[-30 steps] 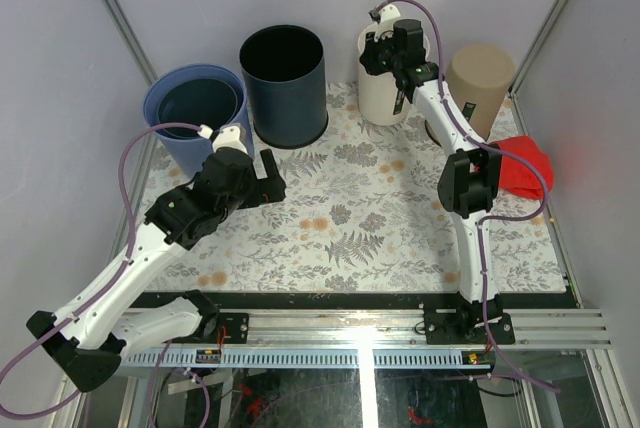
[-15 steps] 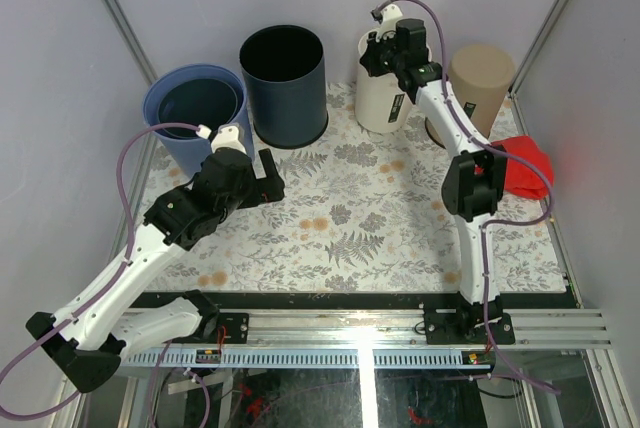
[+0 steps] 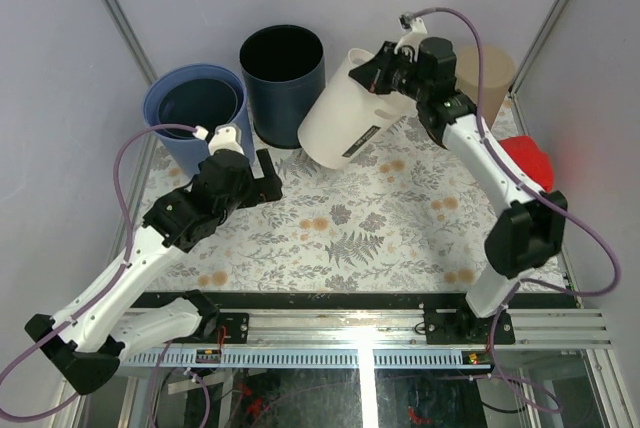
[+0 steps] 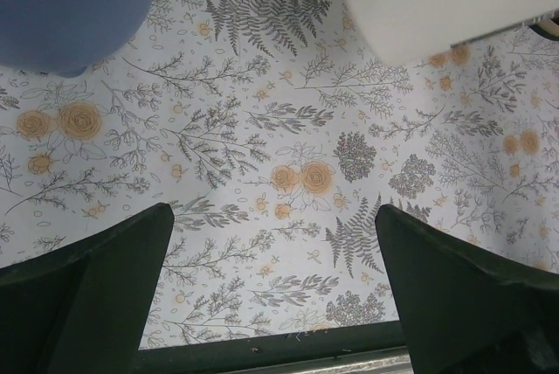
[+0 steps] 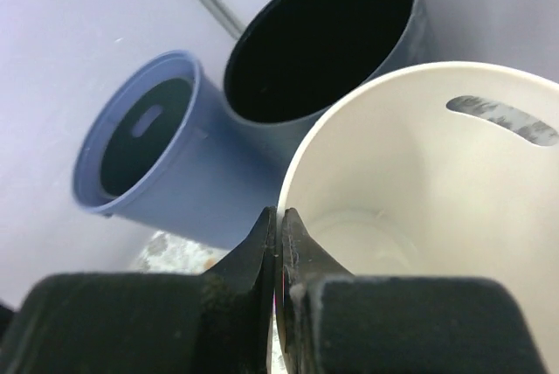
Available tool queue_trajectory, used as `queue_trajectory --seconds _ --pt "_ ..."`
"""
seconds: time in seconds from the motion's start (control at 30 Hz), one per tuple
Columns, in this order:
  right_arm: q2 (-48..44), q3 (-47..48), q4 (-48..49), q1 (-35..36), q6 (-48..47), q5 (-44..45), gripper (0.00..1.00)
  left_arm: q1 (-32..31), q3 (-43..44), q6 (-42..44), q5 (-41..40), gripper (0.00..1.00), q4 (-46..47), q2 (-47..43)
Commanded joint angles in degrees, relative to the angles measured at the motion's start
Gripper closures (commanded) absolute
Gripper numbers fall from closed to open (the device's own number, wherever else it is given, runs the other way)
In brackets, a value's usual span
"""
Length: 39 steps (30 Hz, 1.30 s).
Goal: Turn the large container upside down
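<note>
Four containers are showing: blue container [image 3: 195, 113], navy container [image 3: 283, 88], tan container [image 3: 490, 73], cream container [image 3: 345, 123]. The right gripper [image 5: 278, 217] is pinching the cream container's rim, holding it tilted. The left gripper [image 4: 272, 212] is hanging wide open.

Left end effector [image 4: 272, 212] agape, right end effector [image 5: 279, 221] clamped.

You're looking at the lg cream container [image 3: 345, 123]: plain, round, slightly tapered, w/ a slot handle cut thru the wall near the rim. It's leaning hard, approx. halfway over, mouth facing up and to the right, base pointing down-left, just beside the navy bin [image 3: 283, 83]. It's hanging over the back of the floral table [image 3: 380, 218]; can't tell if the base edge is touching. The right gripper [image 5: 279, 225] is pinching its rim, one finger inside, one outside. It's not yet sitting upside down.
</note>
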Motion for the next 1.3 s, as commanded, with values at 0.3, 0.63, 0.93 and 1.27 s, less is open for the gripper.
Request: queue_trajectory --seconds 0.3,0.63,0.93,1.27 --pt "-19.51 -32.24 25.83 0.71 23.12 -2.51 1.0 0.01 -5.19 -1.17 0.31 0.0 6.26 -3.05" --pt "-26.19 -49.49 33.79 0.72 29.39 1.32 1.0 0.0 -9.53 -4.86 2.57 0.0 7.57 -4.46" --pt "-30.65 -54.96 25.33 0.67 24.61 4.86 0.86 0.01 -16.83 -12.43 5.63 0.0 10.52 -5.93" --pt "-31.29 -51.49 8.11 0.74 16.14 7.19 0.75 0.1 -22.15 -16.6 10.14 0.02 22.35 -4.99"
